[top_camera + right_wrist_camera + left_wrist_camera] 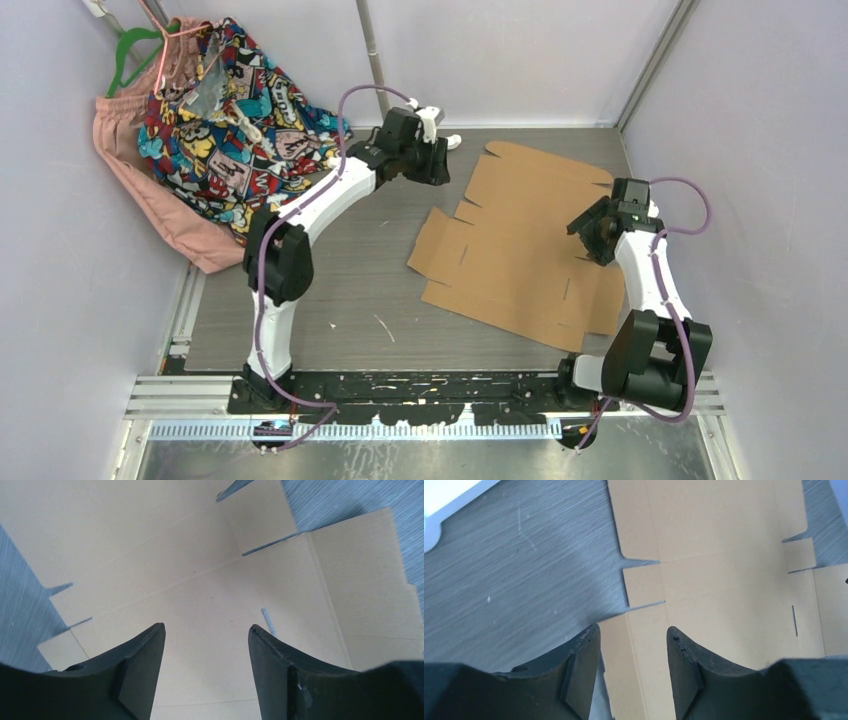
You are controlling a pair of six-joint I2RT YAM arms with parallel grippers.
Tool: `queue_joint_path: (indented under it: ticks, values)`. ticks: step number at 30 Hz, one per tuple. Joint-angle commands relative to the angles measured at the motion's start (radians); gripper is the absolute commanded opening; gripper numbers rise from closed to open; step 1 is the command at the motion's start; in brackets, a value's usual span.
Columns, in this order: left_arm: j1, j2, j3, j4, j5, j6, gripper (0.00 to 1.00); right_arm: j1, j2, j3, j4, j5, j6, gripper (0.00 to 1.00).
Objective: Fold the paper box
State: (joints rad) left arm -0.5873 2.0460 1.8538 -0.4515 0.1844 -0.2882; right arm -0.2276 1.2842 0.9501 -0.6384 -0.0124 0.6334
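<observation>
The paper box (520,240) is a flat brown die-cut cardboard sheet with flaps and tabs, lying unfolded on the grey table right of centre. My left gripper (436,165) hovers at the sheet's far left corner, open and empty; its wrist view shows the sheet (724,570) under and ahead of the fingertips (591,635), with a side flap edge between them. My right gripper (592,240) hovers over the sheet's right side, open and empty; its wrist view shows the cardboard (200,580) filling the frame beneath the open fingers (155,632).
A pile of colourful patterned cloth (235,110) and pink cloth (150,190) with hangers lies at the far left corner. White enclosure walls (740,120) close in on the left, back and right. The metal base rail (430,395) runs along the near edge.
</observation>
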Motion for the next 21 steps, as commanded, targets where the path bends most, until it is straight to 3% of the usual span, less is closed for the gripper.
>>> queue_joint_path:
  ticks: [1, 5, 12, 21]
  values:
    - [0.009, 0.101, 0.099, 0.007, 0.143, 0.012, 0.52, -0.054, 0.011, 0.038, 0.049, 0.037, -0.011, 0.68]
    - [0.021, 0.175, 0.149, 0.032, 0.192, 0.002, 0.52, -0.139, 0.019, 0.024, 0.076, -0.025, 0.001, 0.70]
    - [0.065, 0.272, 0.237, 0.019, 0.194, 0.003, 0.51, -0.212, 0.073, 0.008, 0.109, -0.007, -0.011, 0.73]
    - [0.095, 0.337, 0.269, 0.067, 0.214, 0.013, 0.50, -0.227, 0.165, 0.005, 0.162, 0.008, 0.016, 0.71]
